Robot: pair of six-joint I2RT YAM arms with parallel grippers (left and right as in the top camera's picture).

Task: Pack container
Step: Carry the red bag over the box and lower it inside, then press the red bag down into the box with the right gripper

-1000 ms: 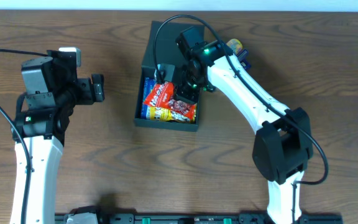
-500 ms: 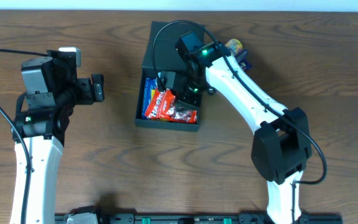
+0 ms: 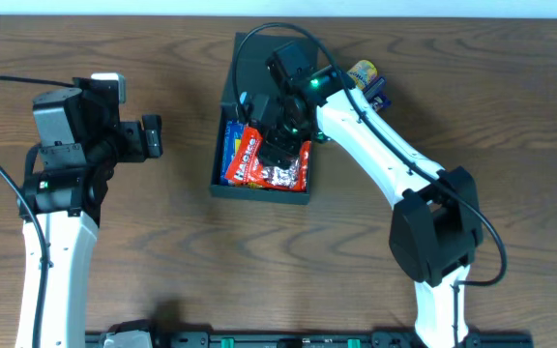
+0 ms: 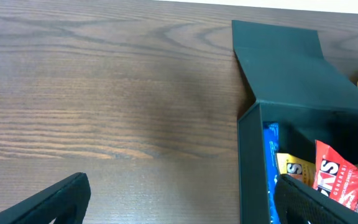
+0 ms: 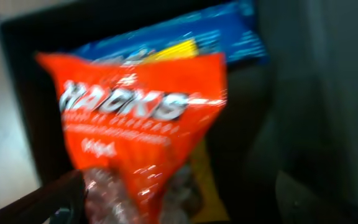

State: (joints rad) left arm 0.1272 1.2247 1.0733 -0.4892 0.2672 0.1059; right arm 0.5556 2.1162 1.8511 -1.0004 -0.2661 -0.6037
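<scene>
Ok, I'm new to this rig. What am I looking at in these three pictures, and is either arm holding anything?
Two white robot arms, each ending in a two-finger gripper, work at a wooden table. One picture looks down from above. The other two come from a camera on each wrist. The dark box lies open with a red packet and a blue packet inside. A yellow cylinder lies outside it. The right gripper hovers over the box with its fingers apart, gripping nothing. The left gripper is open and empty, off to the side.
</scene>
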